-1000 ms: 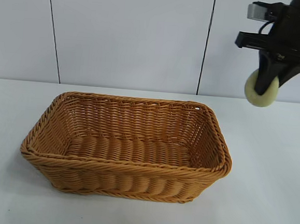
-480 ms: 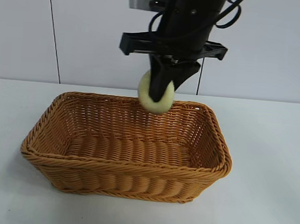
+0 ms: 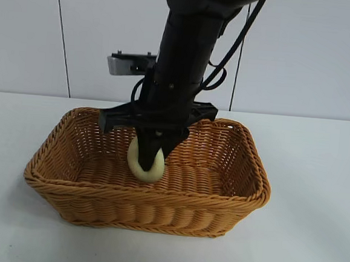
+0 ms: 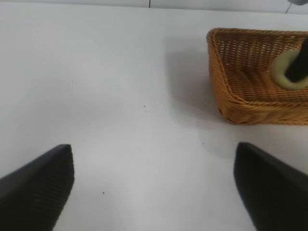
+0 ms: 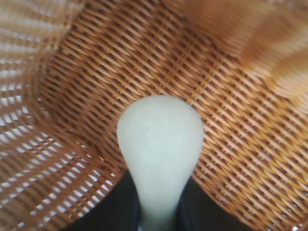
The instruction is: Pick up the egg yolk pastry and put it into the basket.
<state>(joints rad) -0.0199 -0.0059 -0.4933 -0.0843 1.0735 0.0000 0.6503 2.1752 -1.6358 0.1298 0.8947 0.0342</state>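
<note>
Wicker basket (image 3: 244, 173): one, orange-brown, in the middle of the exterior frame on the white table (image 3: 312, 239); we count nothing inside it but the pastry and the gripper tips.
Left gripper (image 4: 154, 187): we see its two dark fingers spread wide at the lower corners of its own wrist view, holding nothing, hovering over bare table with the basket at upper right.
Pastry (image 3: 143, 165): one, pale cream, left of centre in the frame, low inside the basket just above the woven floor; we cannot tell if it touches.
Right gripper (image 3: 150, 159): pointing down into the basket, its fingers on either side of the pastry and against it in the right wrist view; we cannot tell whether the squeeze has begun to loosen.
Change: a second ago the pastry hung at the upper right, well clear of the basket; half a second ago it was over the back rim; now it is down inside.
Meaning: we judge the carry done, with only the release and the withdrawal left.
Count: two grippers, one basket, one pastry.
</note>
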